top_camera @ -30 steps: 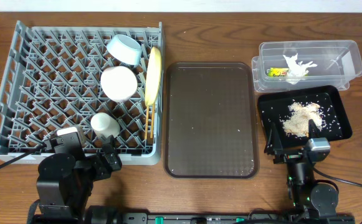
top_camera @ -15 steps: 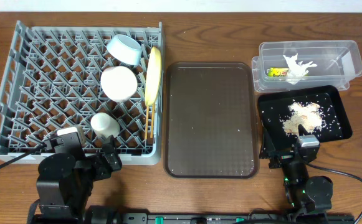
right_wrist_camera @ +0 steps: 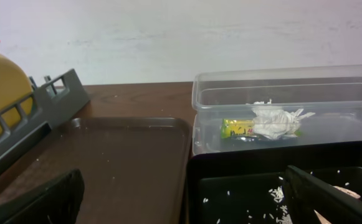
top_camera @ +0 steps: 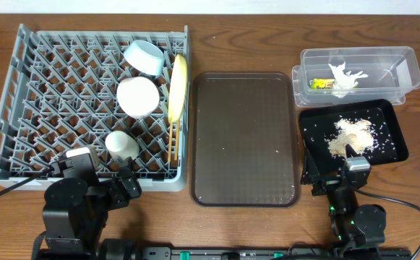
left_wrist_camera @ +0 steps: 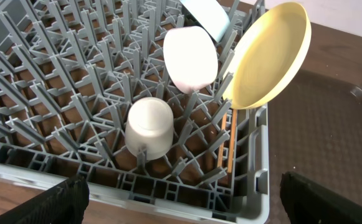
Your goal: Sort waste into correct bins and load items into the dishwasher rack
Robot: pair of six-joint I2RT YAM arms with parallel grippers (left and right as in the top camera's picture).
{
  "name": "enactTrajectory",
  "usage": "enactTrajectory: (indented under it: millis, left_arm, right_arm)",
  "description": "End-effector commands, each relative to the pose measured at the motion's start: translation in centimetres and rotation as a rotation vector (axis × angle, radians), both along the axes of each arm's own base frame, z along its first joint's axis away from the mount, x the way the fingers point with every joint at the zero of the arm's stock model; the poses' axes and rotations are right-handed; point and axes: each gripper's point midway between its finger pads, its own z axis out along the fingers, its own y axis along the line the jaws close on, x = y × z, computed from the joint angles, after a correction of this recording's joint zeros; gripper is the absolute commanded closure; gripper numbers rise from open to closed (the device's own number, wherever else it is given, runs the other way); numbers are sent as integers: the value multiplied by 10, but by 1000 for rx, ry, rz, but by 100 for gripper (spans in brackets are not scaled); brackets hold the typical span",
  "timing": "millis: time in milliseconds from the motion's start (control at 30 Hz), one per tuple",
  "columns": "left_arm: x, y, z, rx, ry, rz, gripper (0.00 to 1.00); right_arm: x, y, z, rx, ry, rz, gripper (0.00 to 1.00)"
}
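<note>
At the right wrist, wrapper (right_wrist_camera: 237,129) touches tissue (right_wrist_camera: 275,121) inside the tub (right_wrist_camera: 230,99); left gripper (left_wrist_camera: 181,198) and right gripper (right_wrist_camera: 182,198) gape empty.

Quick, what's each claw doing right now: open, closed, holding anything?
Left claw: open, holding nothing.
Right claw: open, holding nothing.

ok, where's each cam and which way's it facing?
Overhead: above, straight down; rack, brown tray, clear tub, black tray; left arm, right arm at bottom.
Left wrist: low, facing across rack at cup, yellow plate; left claw fingers in corners.
Right wrist: low, facing black tray, clear tub; right claw fingers in corners.
Shared: yellow plate, all three.
</note>
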Motion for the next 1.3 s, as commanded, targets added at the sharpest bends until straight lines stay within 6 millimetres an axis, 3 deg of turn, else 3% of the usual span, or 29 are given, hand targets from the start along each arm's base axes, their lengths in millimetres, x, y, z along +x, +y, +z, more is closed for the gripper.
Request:
enactTrajectory:
  millis: [0,467,633,900,1267]
  left_arm:
    - [0,1,-1,17,2,-3,1]
    - [-2,2,-2,19,-1,1,2]
    - [-6,12,-22,45,-7,44,2]
    - [16,18,-73,38,-179,77,2]
    - [47,18,-75,31,-463,81,2]
  right_arm:
    - [0,-1,0,-2,-1,-1,1]
    - [0,-1,0,-2,-1,-1,1]
    - [0,-1,0,-2,-2,-1,1]
    - [0,-1,0,-2,-2,-1,1]
    - [0,-1,0,-2,-1,-1,1]
